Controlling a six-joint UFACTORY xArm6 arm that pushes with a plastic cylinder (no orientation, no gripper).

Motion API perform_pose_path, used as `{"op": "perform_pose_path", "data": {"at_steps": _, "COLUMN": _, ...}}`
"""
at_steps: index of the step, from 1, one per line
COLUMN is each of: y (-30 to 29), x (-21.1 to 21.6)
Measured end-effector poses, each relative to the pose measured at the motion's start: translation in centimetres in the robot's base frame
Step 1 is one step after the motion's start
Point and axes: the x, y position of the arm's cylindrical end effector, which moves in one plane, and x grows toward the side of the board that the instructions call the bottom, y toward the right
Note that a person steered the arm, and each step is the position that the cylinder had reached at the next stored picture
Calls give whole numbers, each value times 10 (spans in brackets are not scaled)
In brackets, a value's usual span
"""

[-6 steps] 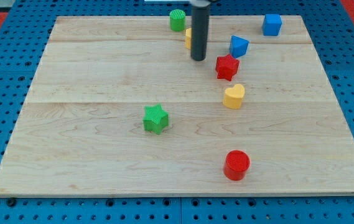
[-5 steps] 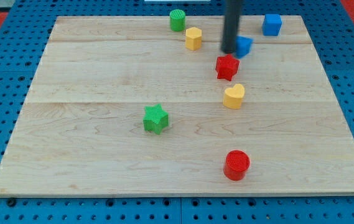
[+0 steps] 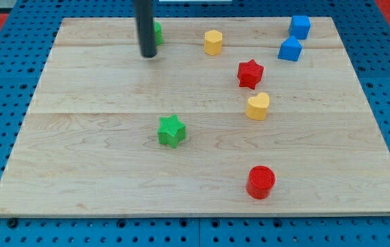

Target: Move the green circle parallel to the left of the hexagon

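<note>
The green circle sits near the board's top edge, mostly hidden behind my rod. The yellow hexagon stands to its right, a clear gap away and slightly lower in the view. My tip rests on the board just below and left of the green circle, close to it or touching; I cannot tell which.
A blue cube and another blue block sit at the top right. A red star and a yellow heart lie right of centre. A green star is mid-board, a red cylinder near the bottom.
The rod swung right, then far left. The green circle moved left along the top edge. The blue block near the red star moved right, towards the blue cube.
</note>
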Motion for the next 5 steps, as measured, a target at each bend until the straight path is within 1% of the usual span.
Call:
{"op": "perform_pose_path", "data": {"at_steps": 1, "y": 67, "x": -11}}
{"op": "perform_pose_path", "data": {"at_steps": 2, "y": 109, "x": -60}}
{"op": "perform_pose_path", "data": {"at_steps": 3, "y": 115, "x": -92}}
{"op": "perform_pose_path", "data": {"at_steps": 4, "y": 63, "x": -88}}
{"op": "perform_pose_path", "data": {"at_steps": 5, "y": -10, "x": -63}}
